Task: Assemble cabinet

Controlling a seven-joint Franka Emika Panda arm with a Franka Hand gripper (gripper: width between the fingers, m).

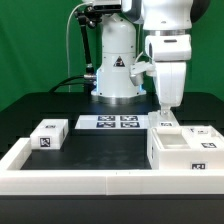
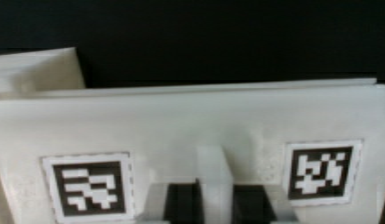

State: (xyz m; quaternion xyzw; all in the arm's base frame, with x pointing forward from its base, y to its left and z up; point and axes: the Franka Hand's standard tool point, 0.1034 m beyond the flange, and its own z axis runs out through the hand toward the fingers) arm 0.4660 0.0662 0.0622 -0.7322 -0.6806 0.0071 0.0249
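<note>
The large white cabinet body [image 1: 186, 152] stands at the exterior view's right, with tags on its front and top. My gripper [image 1: 163, 116] points straight down over the body's far left corner, and its fingers meet a small white part [image 1: 165, 123] there. In the wrist view the gripper [image 2: 215, 200] has its two dark fingers [image 2: 180, 203] close together with a thin white ridge between them. That ridge belongs to a white tagged cabinet panel [image 2: 207, 125] bearing two tags. A small white tagged block [image 1: 48, 134] lies at the exterior view's left, away from the gripper.
The marker board [image 1: 108, 122] lies flat in the middle, in front of the robot base [image 1: 115, 70]. A long white rail [image 1: 70, 181] runs along the front and up the left side. Another white piece [image 2: 38, 72] shows beyond the panel in the wrist view.
</note>
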